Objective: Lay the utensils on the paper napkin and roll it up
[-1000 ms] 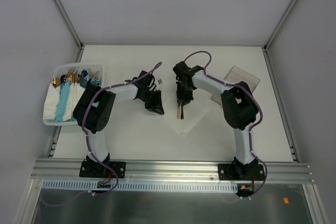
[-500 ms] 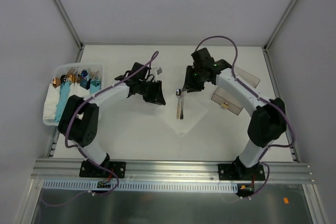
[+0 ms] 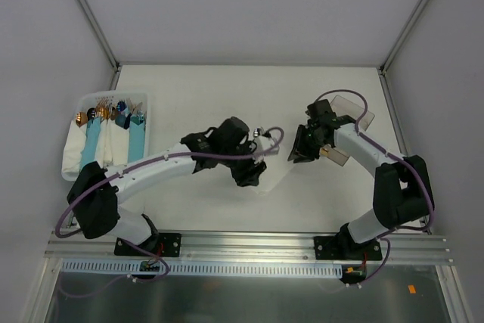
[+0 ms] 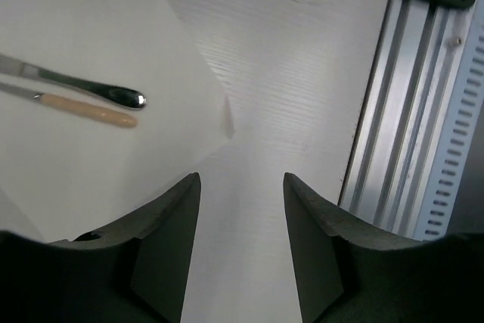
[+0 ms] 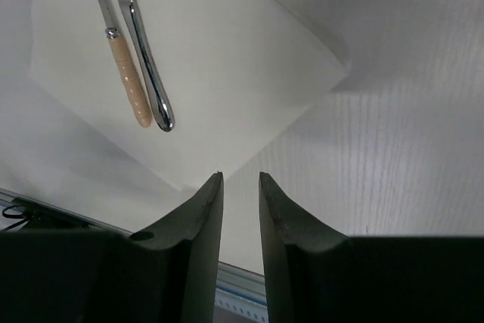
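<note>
- Hovering low in the top view, left gripper and right gripper flank the paper napkin.
- Left wrist: jaws half-wide, empty; utensils lie on the napkin; it should pinch only the near corner.
- Right wrist: jaws narrow, empty, near the napkin's edge.

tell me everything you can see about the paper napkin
The paper napkin is a thin, plain white square sheet, unrolled and lying flat on the white table, with one corner towards the near rail. On it, side by side, rest a silver-handled utensil and a tan-handled utensil. Nothing grips it.
</note>
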Motion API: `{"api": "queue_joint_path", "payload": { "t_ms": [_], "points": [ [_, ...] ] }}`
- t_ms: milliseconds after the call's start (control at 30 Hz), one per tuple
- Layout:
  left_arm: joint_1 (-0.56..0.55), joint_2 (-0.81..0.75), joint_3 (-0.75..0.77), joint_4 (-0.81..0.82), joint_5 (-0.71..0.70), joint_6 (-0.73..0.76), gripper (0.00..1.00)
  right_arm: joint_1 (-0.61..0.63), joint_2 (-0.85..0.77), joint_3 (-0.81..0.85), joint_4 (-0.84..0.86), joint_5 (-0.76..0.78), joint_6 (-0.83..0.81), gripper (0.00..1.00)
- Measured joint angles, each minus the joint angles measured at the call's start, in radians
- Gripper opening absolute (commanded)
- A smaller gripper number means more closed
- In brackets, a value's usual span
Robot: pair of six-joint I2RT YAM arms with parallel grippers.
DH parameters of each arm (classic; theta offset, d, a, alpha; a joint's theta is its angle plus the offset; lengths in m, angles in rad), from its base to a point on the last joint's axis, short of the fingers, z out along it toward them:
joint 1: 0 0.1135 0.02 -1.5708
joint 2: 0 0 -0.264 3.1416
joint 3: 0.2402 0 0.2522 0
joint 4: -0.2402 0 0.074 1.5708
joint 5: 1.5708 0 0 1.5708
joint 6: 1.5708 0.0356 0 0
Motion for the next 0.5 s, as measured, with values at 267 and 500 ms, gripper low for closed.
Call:
{"api": "queue_joint_path", "payload": {
  "t_ms": [267, 500],
  "points": [
    [-0.205, 0.120, -0.013, -0.037, -0.140, 0.160, 0.42, -0.098, -0.055, -0.030, 0.047, -0.066, -0.002, 0.29],
    [-0.218, 0.272, 0.005, -0.015, -0.228, 0.200, 0.38, -0.095, -0.037, -0.030, 0.080, -0.107, -0.001, 0.28]
  ]
}}
